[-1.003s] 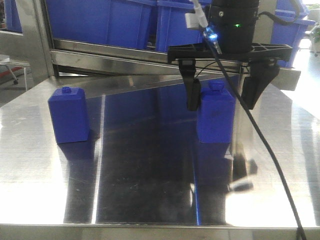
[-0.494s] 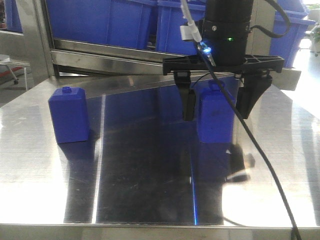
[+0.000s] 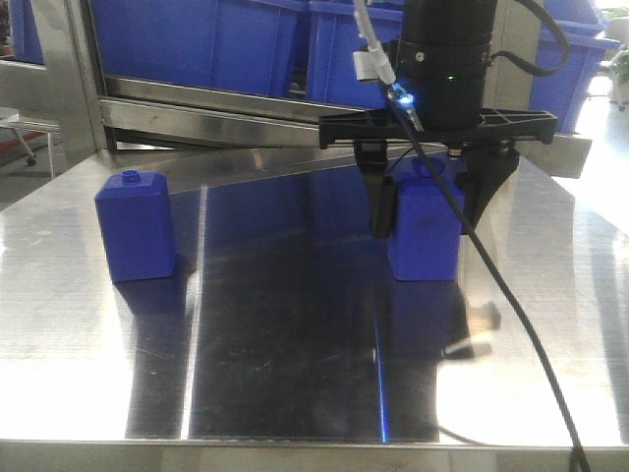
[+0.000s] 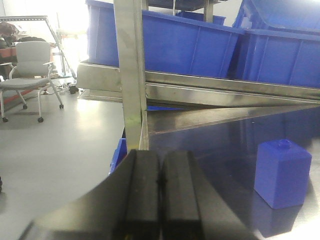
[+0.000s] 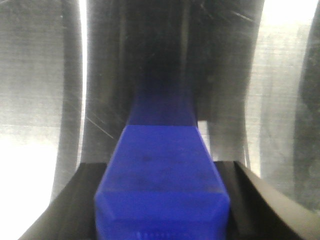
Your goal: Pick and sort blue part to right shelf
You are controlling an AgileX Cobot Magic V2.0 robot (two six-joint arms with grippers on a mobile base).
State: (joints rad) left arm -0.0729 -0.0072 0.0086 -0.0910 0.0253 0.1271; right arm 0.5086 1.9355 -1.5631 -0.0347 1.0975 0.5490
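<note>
The right gripper (image 3: 426,231) straddles the part (image 3: 423,254), which stands upright on the table (image 3: 295,364) below the shelf (image 3: 226,98). Its fingers (image 3: 381,206) seem to touch both sides, but I cannot tell if they grip. A skewed or weak hold could tip the part or drop it on lifting. The right wrist view shows it centred between the fingers. The front view adds a second block (image 3: 136,231), well apart. The left gripper (image 4: 159,185) is pressed together, empty.

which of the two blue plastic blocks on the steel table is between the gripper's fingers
The blue plastic bottle-shaped block on the robot's right, straddled by the right gripper. The other blue block stands alone on the left.
</note>
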